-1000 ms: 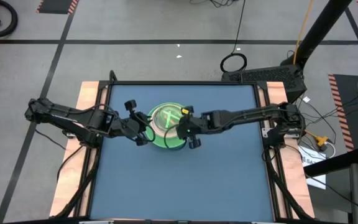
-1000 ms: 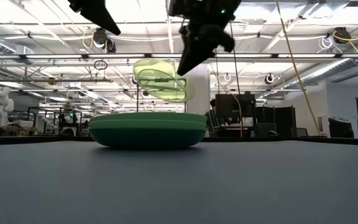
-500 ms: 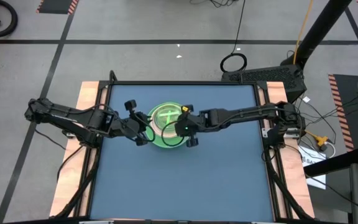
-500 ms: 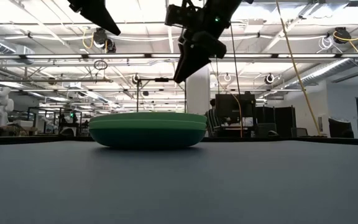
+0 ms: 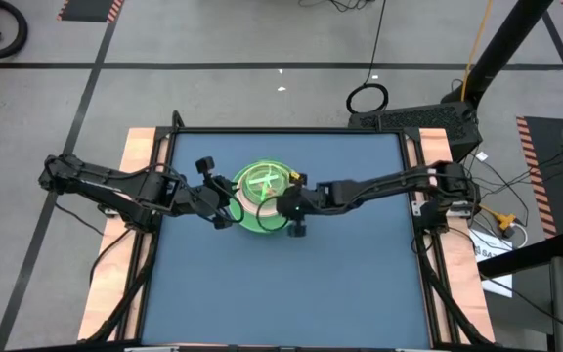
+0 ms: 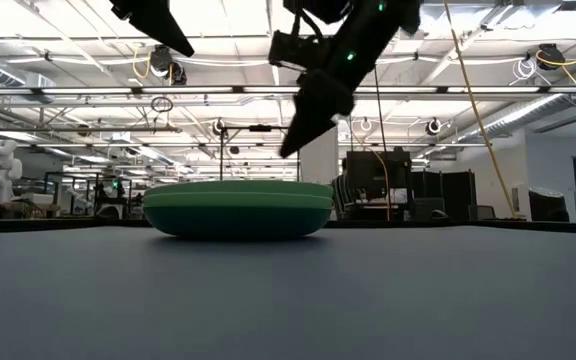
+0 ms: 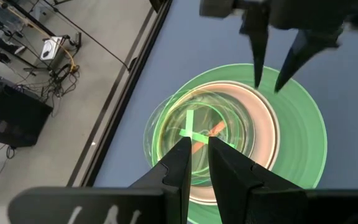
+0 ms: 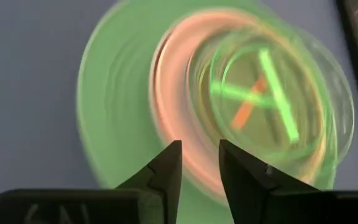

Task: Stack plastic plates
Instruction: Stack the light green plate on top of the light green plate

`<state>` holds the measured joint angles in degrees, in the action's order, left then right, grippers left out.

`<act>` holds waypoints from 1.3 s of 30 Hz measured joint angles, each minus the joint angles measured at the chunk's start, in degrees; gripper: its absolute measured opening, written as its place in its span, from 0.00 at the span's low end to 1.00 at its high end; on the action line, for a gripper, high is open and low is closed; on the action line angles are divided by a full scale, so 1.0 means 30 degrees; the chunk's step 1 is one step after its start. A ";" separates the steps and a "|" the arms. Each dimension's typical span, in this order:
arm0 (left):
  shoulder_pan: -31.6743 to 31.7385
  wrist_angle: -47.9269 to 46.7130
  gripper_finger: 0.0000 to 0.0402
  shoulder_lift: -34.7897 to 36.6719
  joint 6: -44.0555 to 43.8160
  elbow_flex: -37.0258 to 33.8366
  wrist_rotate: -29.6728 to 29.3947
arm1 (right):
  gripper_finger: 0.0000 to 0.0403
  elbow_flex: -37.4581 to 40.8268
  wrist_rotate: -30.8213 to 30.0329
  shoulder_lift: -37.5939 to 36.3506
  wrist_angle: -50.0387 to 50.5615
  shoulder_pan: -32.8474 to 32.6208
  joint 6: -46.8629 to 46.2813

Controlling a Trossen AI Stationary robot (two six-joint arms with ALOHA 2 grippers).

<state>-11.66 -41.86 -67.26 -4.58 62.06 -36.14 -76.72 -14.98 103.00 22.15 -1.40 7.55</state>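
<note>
The table (image 5: 291, 284) carries one pile of plates, a little left of its middle and toward the far edge. The large green plate (image 5: 246, 217) forms the base; in the low view it reads as two rims, one nested on the other (image 6: 238, 208). Inside it sits a pale medium plate (image 7: 265, 134), and on top lie the small translucent plates (image 8: 269, 93), crossed by green and orange stripes. The top small plate looks shifted toward one side of the pile rather than centred.

The right gripper (image 5: 289, 207) hangs over the pile's right edge, empty, its fingers (image 8: 166, 171) parted by a narrow gap. The left gripper (image 5: 220, 202) hovers at the pile's left edge, also empty and nearly closed (image 7: 194, 165).

The main risk is the off-centre top plate: light and slick, it may slide or tip off the pile if either arm brushes the rim. Both grippers sit close over the same pile, so one arm swinging across could clip the other. A low pull-away by the right fingers might catch the large plate's rim and drag the whole pile.
</note>
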 joint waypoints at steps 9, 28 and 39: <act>0.0000 0.0036 0.16 0.0000 0.0000 0.0000 0.0000 | 0.24 0.3618 -0.2186 0.0007 -1.1567 0.1737 -0.1252; 0.0002 0.0895 0.16 0.0000 0.1020 0.0000 0.0000 | 0.24 0.3575 -0.0312 0.1655 -1.0424 0.3049 -0.5125; 0.0001 0.0827 0.16 0.0000 0.1027 0.0000 0.0001 | 0.24 0.3568 0.2048 0.1690 -0.9873 0.2627 -0.5778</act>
<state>-11.66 -39.38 -67.26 -1.50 62.06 -36.14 -66.02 -8.84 108.07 -7.47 6.48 -9.78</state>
